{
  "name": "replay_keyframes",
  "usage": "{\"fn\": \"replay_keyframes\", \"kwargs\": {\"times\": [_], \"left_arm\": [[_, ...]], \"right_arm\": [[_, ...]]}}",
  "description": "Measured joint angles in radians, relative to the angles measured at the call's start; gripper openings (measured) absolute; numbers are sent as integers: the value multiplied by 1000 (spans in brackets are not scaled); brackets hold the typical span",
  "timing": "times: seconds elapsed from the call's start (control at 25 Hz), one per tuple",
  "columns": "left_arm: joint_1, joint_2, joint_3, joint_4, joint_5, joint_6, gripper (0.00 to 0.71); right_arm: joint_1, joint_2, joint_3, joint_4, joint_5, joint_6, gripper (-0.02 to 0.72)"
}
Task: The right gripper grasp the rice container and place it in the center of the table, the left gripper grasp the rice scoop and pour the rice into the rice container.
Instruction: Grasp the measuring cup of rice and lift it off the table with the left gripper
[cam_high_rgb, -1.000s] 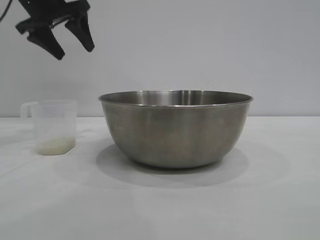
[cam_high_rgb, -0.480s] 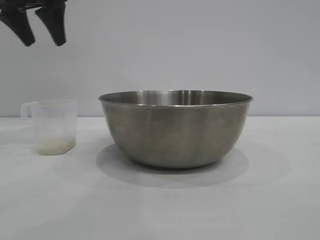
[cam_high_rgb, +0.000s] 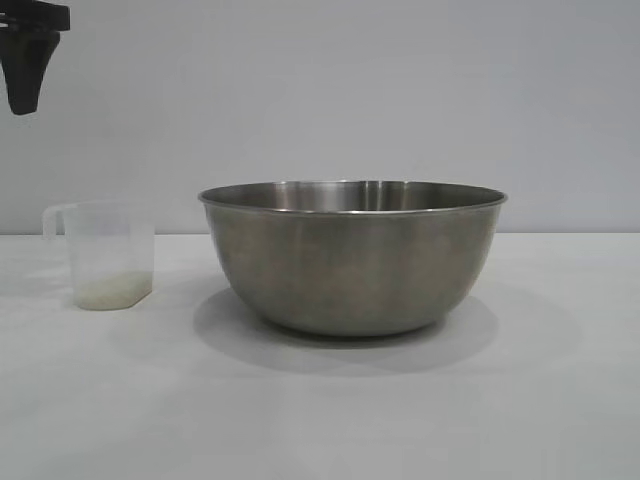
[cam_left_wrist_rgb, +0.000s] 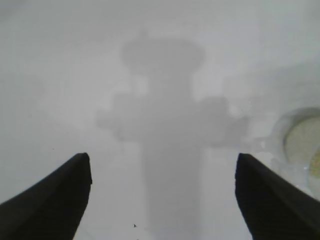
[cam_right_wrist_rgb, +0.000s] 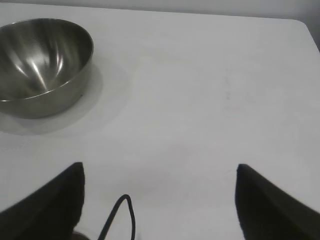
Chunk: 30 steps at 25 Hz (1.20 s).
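1. The rice container (cam_high_rgb: 352, 258) already stood on the table (cam_high_rgb: 320, 400), roughly at its middle, upright and empty as far as the right wrist view showed. So the first step looked finished, and the step in hand was, by my reading, the scooping one.

2. The rice scoop (cam_high_rgb: 100, 254) stood upright on the table, apart from the rice container and on its left in the exterior view. A thin layer of rice (cam_high_rgb: 112, 290) lay in its bottom. Nothing touched it, so the pour had not begun.

3. The left gripper (cam_left_wrist_rgb: 162, 200) hung high in the air, above the scoop and off to its outer side, away from the container. Only one dark finger (cam_high_rgb: 25, 75) showed at the upper corner of the exterior view.

4. Its jaws stood wide apart with nothing between them. In the left wrist view only bare table and the arm's shadow lay under the gap, and the scoop sat off to one side of the fingers.

5. The next move would call for bringing this pincer down over the scoop, probably to its loop handle or rim, closing on it, then lifting and tipping it over the container's rim.

6. The right gripper (cam_right_wrist_rgb: 160, 200) hovered well back from the container, jaws spread wide and empty, a cable (cam_right_wrist_rgb: 117, 217) showing between them. It looked idle.
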Motion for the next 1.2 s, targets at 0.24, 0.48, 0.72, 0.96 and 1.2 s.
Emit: {"fn": "replay_keyframes", "kwargs": {"times": [0.24,0.48,0.72,0.96,1.2], "left_arm": [[0,-1,0,-6,-183,29,518],[0,-4,99,-17,-466,54,518],[0,-20,325,-70,-651,54,518],[0,-174,548,-84,-818,48,518],[0,-372,807,-84,-971,-19,518]], "right_arm": [[0,0,0,0,0,0,577],[0,0,0,0,0,0,577],[0,0,0,0,0,0,577],[0,0,0,0,0,0,577],[0,0,0,0,0,0,577]]}}
